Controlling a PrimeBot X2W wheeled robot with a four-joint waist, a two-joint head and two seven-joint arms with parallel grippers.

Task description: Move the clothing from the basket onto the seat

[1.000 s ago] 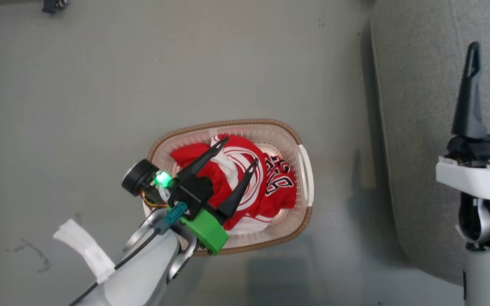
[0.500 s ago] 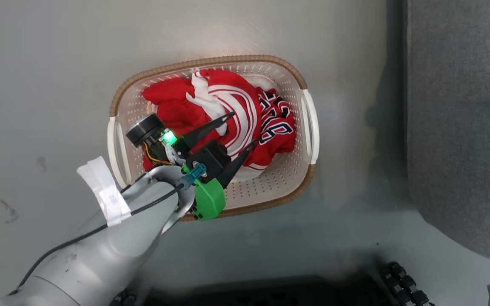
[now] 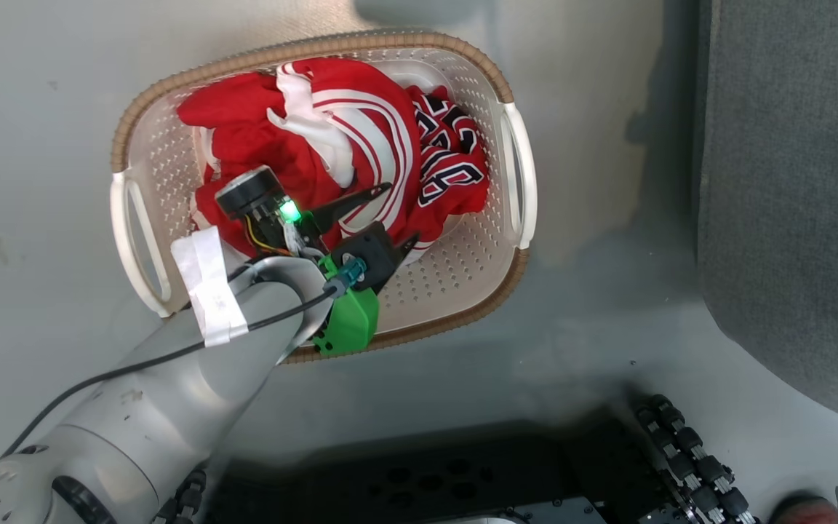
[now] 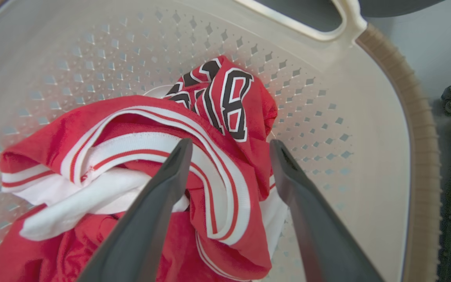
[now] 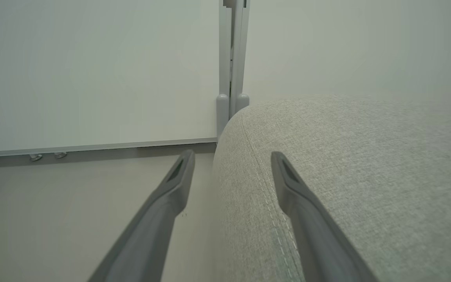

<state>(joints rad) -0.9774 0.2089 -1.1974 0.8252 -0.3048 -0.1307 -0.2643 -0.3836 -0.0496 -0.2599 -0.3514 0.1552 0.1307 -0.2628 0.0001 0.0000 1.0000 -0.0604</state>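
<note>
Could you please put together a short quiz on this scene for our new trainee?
1. Short answer: which gripper points at the rounded edge of the seat, open and holding nothing?
2. Multiple choice: where does the clothing lie? A) on the seat B) in the basket C) on the floor
3. True or false: the left gripper is shut on the clothing.

Key
1. The right gripper.
2. B.
3. False: its jaws stand open, with the fingers still above the clothing in the basket.
</note>
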